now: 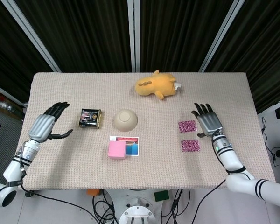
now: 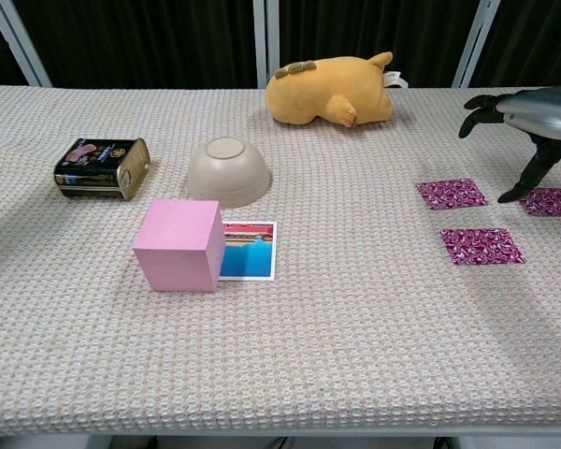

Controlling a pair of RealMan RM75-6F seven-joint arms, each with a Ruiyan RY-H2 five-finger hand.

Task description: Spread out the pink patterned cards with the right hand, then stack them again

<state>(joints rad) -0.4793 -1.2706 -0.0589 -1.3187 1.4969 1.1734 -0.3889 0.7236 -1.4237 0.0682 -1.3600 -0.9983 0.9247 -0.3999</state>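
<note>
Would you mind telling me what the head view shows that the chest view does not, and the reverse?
Only the head view shows the left hand, open beside the tin, and the full right hand covering the third card's spot. Only the chest view shows that third card lying flat beneath the raised right hand, whose thumb reaches down to the card's near edge. Both share the other two cards, the upturned bowl, the pink block, the postcard and the plush toy.
</note>
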